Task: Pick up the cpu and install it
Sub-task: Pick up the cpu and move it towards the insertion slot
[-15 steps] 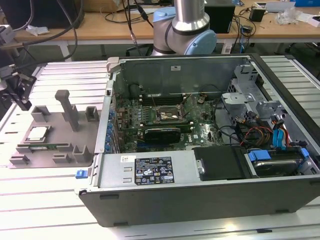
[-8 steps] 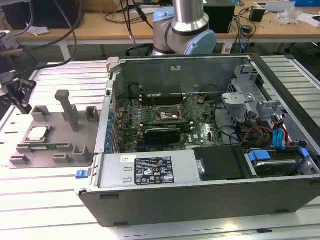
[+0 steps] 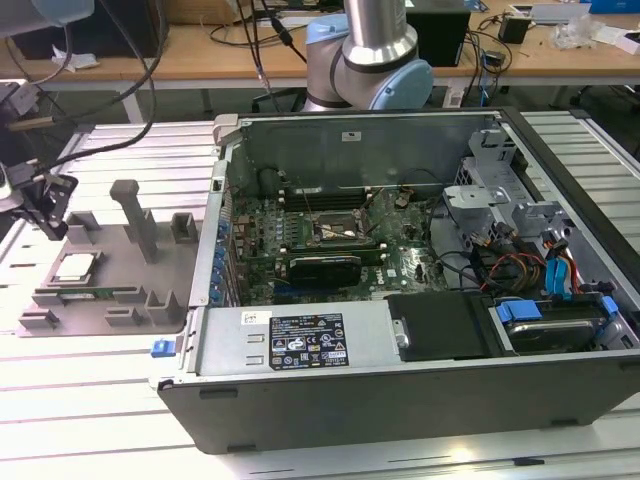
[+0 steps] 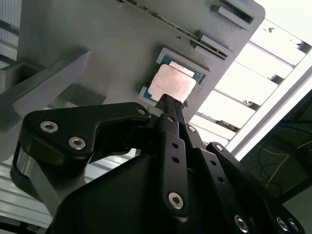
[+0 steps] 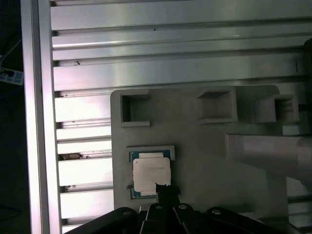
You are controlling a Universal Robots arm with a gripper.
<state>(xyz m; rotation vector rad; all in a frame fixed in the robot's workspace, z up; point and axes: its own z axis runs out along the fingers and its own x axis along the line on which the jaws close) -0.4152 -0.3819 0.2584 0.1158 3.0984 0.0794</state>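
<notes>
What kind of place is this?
Probably a robotics lab bench: an opened desktop computer case on a slotted aluminium table, a grey fixture tray holding the cpu, cable-strewn desks behind.

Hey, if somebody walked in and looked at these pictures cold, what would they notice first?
The big open computer case draws the eye first, lying on its side with its green motherboard exposed. On the exterior view's left sits a grey fixture tray with the cpu lying flat in a square recess. In both wrist views the black gripper hangs close over that silver chip.
</notes>
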